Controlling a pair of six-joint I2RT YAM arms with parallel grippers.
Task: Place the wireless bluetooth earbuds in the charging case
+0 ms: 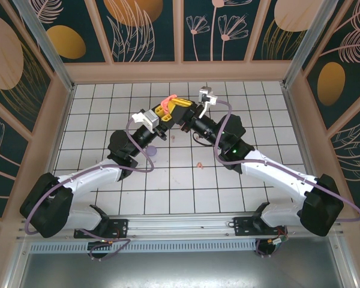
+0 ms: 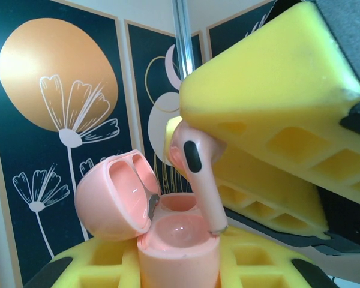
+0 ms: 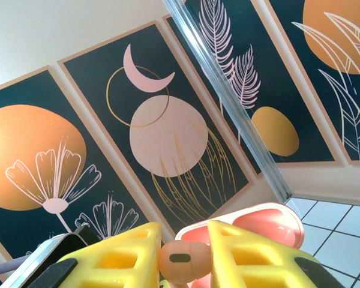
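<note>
Left gripper (image 2: 179, 267) clamps the lid-open coral plastic case (image 2: 174, 240) upright beneath right gripper (image 3: 181, 255), which pinches a coral stemmed earbud (image 2: 199, 180) for seating.

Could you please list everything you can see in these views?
charging case: one, coral-pink, lid open, held by the left gripper
earbud: one, coral-pink, pinched in the right gripper, stem tip at the case's opening
lilac item: one, on the tiles beside the left arm, too small to identify
small coral item: one, on the tiles between the arms
table: one, white tiled
left gripper: one, yellow fingers, shut on the charging case
right gripper: one, yellow fingers, shut on the earbud
</note>
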